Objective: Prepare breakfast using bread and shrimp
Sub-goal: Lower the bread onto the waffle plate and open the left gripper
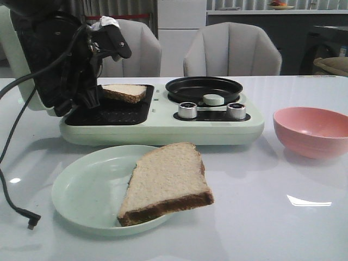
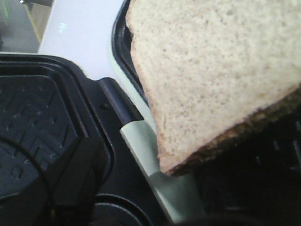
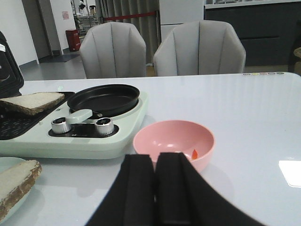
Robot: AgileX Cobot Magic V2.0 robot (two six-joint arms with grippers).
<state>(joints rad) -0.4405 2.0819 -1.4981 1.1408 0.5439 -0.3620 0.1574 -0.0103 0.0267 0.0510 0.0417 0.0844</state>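
Note:
One bread slice [image 1: 126, 92] rests on the black grill plate [image 1: 109, 113] of the pale green breakfast maker, being let go at its left end by my left gripper [image 1: 97, 93]. It fills the left wrist view [image 2: 211, 70], where my fingers are hidden. The second bread slice [image 1: 166, 182] lies on a pale green plate [image 1: 81, 190], overhanging its right rim. A small orange tip of the shrimp [image 3: 194, 153] shows inside the pink bowl [image 3: 174, 141]. My right gripper [image 3: 155, 162] is slightly open, just in front of that bowl.
The breakfast maker [image 1: 163, 130] carries a round black pan [image 1: 204, 88], two silver dials and a pale green knob [image 1: 213, 99]; its lid stands open at the left behind my arm. The pink bowl [image 1: 312, 130] sits at the right. A black cable [image 1: 11, 201] trails at the left.

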